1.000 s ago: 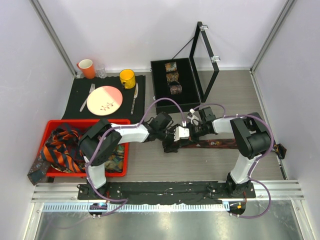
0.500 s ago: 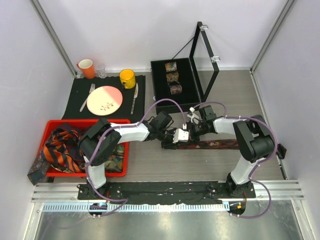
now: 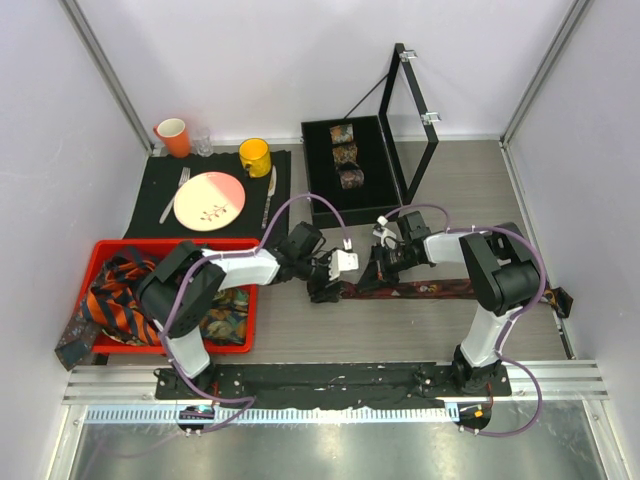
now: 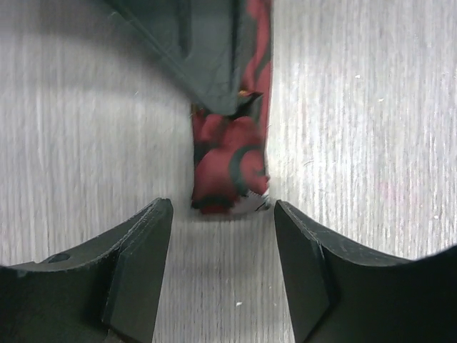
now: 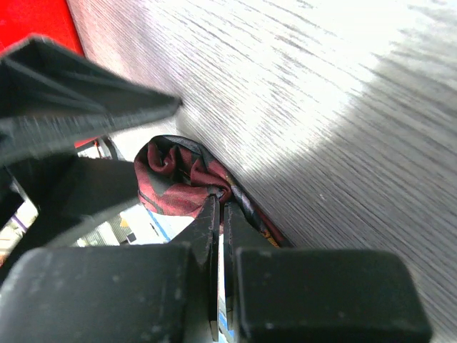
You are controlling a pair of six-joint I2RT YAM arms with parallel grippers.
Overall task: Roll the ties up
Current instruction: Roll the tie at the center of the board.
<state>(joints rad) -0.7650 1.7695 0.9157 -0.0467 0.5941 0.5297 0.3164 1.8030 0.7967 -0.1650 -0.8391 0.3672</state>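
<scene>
Lying on grey woodgrain table point(image 3: 400, 335): red tie point(image 3: 430, 289).

tie point(image 4: 230, 153): dark red, black swirls | tray ties point(image 3: 120, 305): orange-navy stripes | tray point(image 3: 130, 244): red

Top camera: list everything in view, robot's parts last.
flat tie: one, dark red patterned, centre
box: one, black, open, far centre
rolled ties: three, dark patterned, in the box
bin: one, red, near left
loose ties: several, mixed colours, in the bin
placemat: one, black, far left
plate: one, pink and cream, on the placemat
fork and knife: one each, silver, either side of the plate
cup: one, orange, far left
glass: one, clear, beside the cup
mug: one, yellow, on the placemat
left tool: one, black, open at the flat tie's end
right tool: one, black, shut on the flat tie
</scene>
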